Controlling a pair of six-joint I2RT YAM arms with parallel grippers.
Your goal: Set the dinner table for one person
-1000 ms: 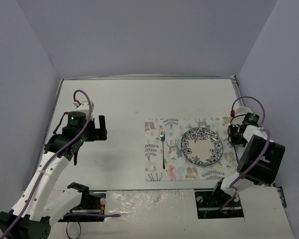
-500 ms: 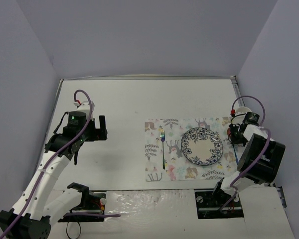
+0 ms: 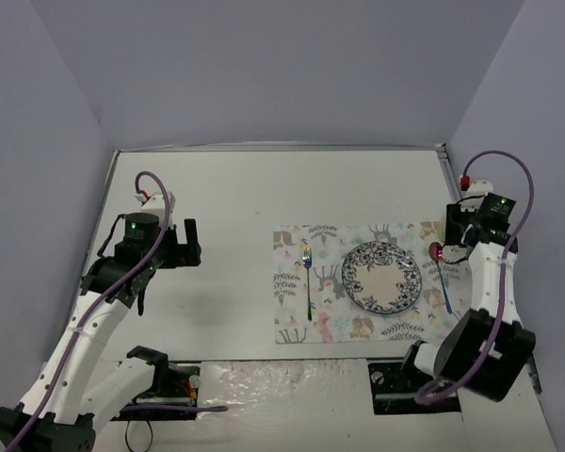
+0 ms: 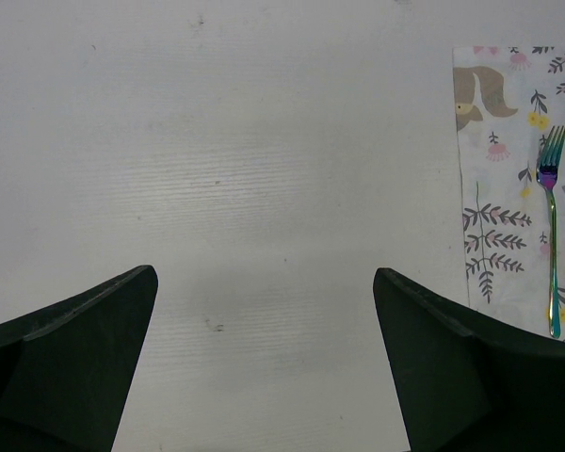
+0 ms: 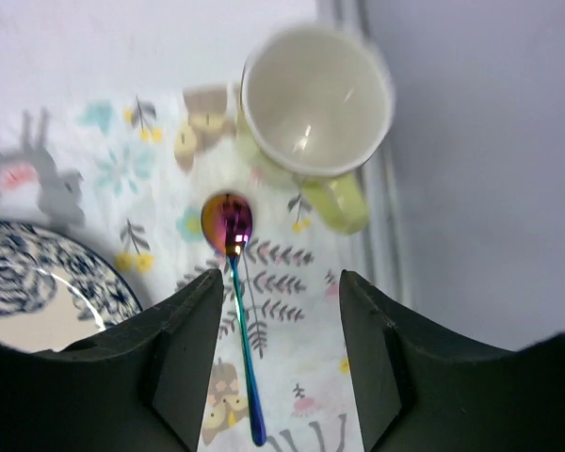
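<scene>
Lifted clear of the spoon (image 5: 242, 330), right gripper (image 5: 280, 282) hangs parted and empty; spoon lies right of plate (image 5: 38, 273); left gripper (image 4: 264, 282) gapes wide, empty.

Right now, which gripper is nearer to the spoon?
Right. The right gripper hangs just over the spoon, jaws apart, not holding it. The left gripper is far off across the table, left of the mat and the fork.

Plain lavender walls (image 3: 264, 66) rise on three sides of the white dinner table (image 3: 226, 188).
</scene>
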